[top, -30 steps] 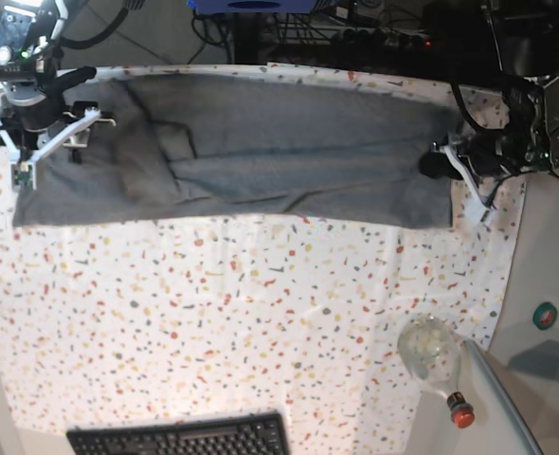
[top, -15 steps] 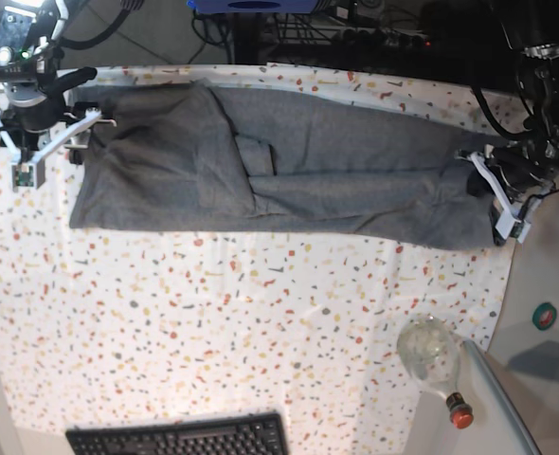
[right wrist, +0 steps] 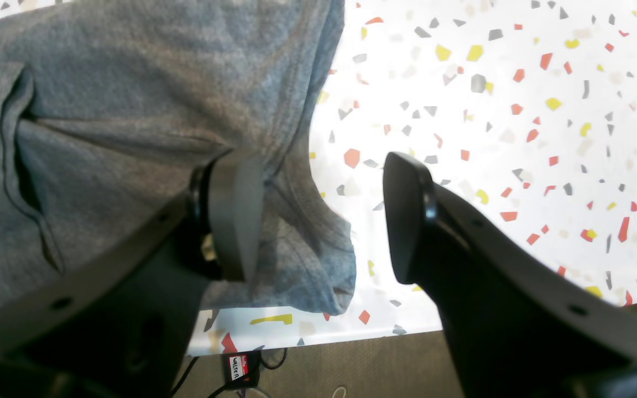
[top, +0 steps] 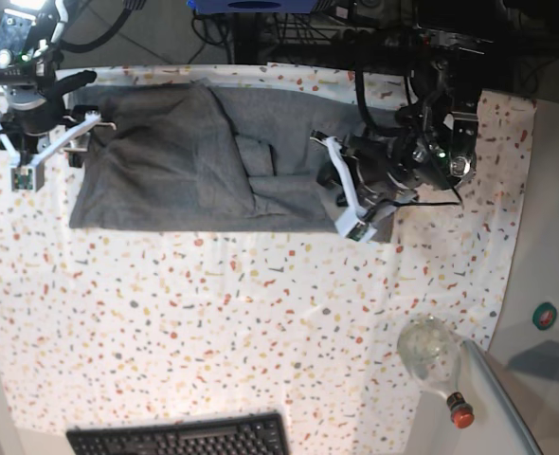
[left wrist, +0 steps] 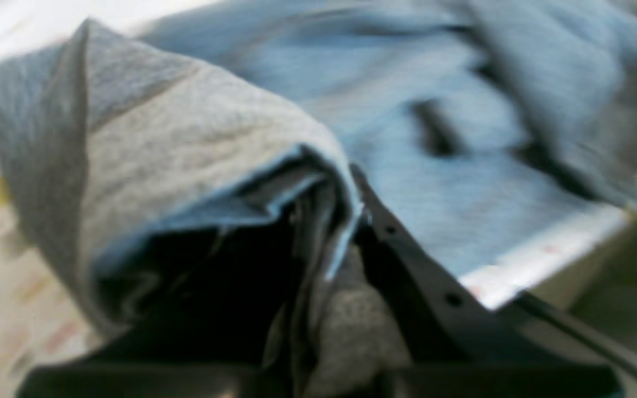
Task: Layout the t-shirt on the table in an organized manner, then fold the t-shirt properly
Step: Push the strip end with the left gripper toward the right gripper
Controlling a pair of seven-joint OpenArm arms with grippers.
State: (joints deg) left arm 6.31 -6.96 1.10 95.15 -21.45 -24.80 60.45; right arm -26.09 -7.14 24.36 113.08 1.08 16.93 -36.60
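While we fold the t-shirt [top: 185,161] | left gripper [top: 348,202] clamps its end | right gripper [right wrist: 318,221] gapes, empty | next: lay fold flat on table [top: 261,322].

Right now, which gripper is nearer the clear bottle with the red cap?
Left. The left gripper, shut on the t-shirt, is mid-table above the bottle; the right gripper is at the far opposite end.
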